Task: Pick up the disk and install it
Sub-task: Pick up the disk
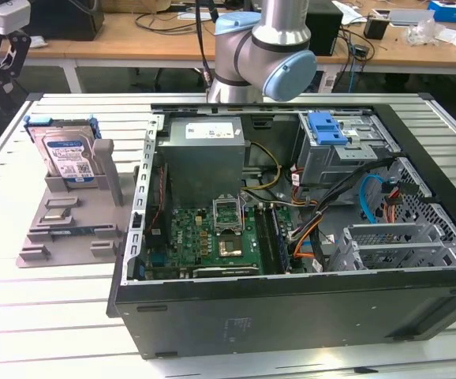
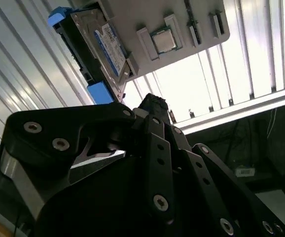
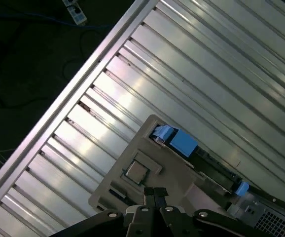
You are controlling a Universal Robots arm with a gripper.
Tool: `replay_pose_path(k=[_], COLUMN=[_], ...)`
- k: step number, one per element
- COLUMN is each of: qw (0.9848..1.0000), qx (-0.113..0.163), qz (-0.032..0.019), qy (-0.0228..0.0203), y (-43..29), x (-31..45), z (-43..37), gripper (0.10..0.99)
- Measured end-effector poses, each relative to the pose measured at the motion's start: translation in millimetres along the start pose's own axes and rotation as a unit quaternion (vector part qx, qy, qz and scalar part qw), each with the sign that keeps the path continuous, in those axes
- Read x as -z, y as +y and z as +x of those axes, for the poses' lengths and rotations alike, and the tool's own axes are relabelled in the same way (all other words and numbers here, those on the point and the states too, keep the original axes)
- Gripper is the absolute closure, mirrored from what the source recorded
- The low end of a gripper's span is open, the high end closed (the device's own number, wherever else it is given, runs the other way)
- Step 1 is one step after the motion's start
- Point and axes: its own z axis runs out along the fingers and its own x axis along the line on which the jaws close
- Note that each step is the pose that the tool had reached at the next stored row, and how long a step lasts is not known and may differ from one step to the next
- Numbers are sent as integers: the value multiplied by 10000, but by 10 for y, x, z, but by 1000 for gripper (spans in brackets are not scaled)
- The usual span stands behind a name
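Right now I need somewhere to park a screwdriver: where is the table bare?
Bare slats of the table lie at the exterior view's lower left, bordered by the grey holder carrying the disk and the computer case. Inside the case is crowded with boards and cables.

Blue-railed silver disk [image 1: 68, 155] stands upright, seemingly slotted in grey holder [image 1: 70, 225].

The desk [image 1: 54, 316] is built of ribbed silver metal slats, and light glares brightly off them in both wrist views. Behind it, in the exterior view, stands a wooden desk [image 1: 133, 35] on white legs, cluttered with cables [image 1: 161, 17] and boxes [image 1: 453, 9]. The floor [image 3: 24, 59] past the slatted edge is dark, with a power strip [image 3: 75, 13] lying on it.
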Motion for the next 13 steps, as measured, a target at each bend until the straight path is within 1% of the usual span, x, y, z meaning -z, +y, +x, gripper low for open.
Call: replay_pose_path(k=[1,3,7,9,10,13], qw=[9999,9997,9987,9976,9967,9933], qx=[124,248,507,692,811,1151], qz=[-3,-6,-12,-16,-19,-27], qy=[6,11,22,30,35,50], y=[0,0,0,0,0,0], x=[0,0,0,0,0,0], z=[0,0,0,0,0,0], gripper=[980,980,980,980,980,980])
